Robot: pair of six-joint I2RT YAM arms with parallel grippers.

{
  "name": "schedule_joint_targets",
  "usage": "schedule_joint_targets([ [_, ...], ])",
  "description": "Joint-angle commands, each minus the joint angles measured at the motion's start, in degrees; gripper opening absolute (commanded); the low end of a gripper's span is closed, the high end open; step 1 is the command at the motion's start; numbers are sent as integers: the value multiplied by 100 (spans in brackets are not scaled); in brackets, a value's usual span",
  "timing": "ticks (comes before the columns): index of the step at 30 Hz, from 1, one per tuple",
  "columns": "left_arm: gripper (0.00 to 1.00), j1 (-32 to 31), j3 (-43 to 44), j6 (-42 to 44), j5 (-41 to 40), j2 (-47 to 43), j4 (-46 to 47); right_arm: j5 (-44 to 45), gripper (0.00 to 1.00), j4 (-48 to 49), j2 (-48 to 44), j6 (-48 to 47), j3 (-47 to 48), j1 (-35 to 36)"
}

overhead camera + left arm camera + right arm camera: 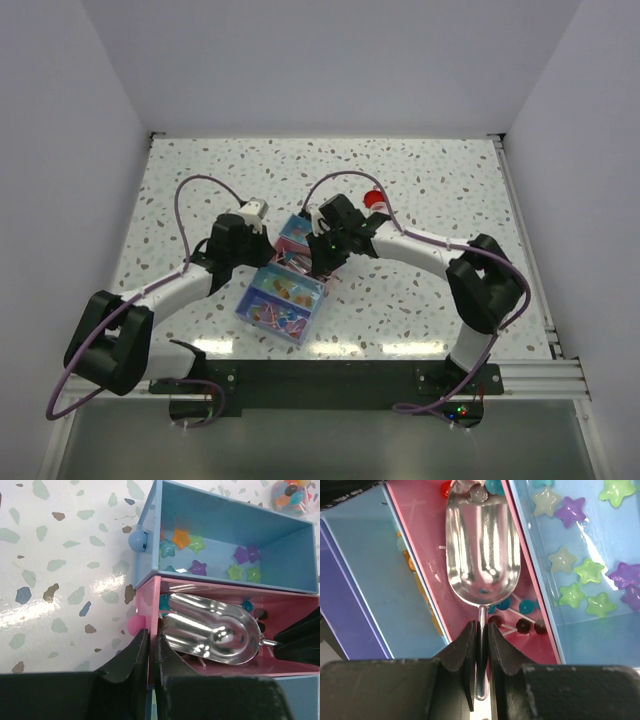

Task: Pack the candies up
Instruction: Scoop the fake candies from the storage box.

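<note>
Pinches the thin handle of the metal scoop (482,545) with the right gripper (482,630), pressed tight on the rod. Holds the scoop bowl low inside the pink compartment (420,530), mouth toward the far end, over round ball sweets on sticks (524,626) in teal and dark red. Nips the end wall of that same pink compartment with the left gripper (151,640), all but closed on the thin plastic just beside a pink knob (135,625). Finds the candies (181,537) spread through the tray: star shapes in orange, teal, purple and green on the floor of the blue compartment (225,525) touching the pink one, more mixed pieces in the two nearer compartments in the top view, and a further heap in a clear tub (292,495) on the speckled table (60,580) beyond the tray.
</note>
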Motion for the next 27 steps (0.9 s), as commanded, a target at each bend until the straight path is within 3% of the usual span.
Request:
schedule_joint_targets([
  [1, 0, -74, 295, -108, 19, -146, -120, -475, 0, 1328, -360, -76, -163, -135],
  [15, 0, -66, 462, 165, -264, -225, -393, -695, 0, 1697, -861, -427, -717, -390],
  [27, 1, -66, 488, 139, -27, -181, -270, -616, 0, 1899, -326, -761, -875, -390],
])
